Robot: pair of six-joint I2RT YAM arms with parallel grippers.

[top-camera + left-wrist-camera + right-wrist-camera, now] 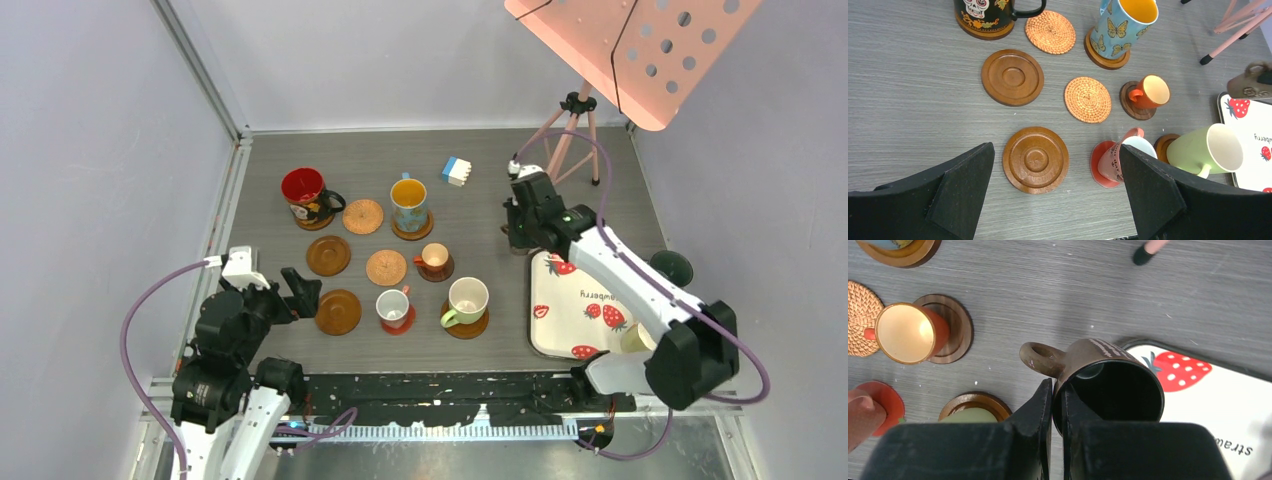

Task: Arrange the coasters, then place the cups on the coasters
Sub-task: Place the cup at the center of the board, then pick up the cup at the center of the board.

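Five cups (467,298) stand on coasters (412,232) mid-desk (270,160), with four bare coasters (338,311) left of and between them. A tray (580,320) lies to their right and a block (457,171) behind. The right end effector (1057,405) holds a sixth cup (1108,385) by the tray's far left corner

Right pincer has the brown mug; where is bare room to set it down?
For the brown mug: bare table between the butterfly cup and the tray, and on the far strip by the block. Crowded among the orange cup, pink cup and green cup.

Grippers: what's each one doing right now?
Left gripper: open, holding nothing.
Right gripper: shut on the rim of the brown mug.
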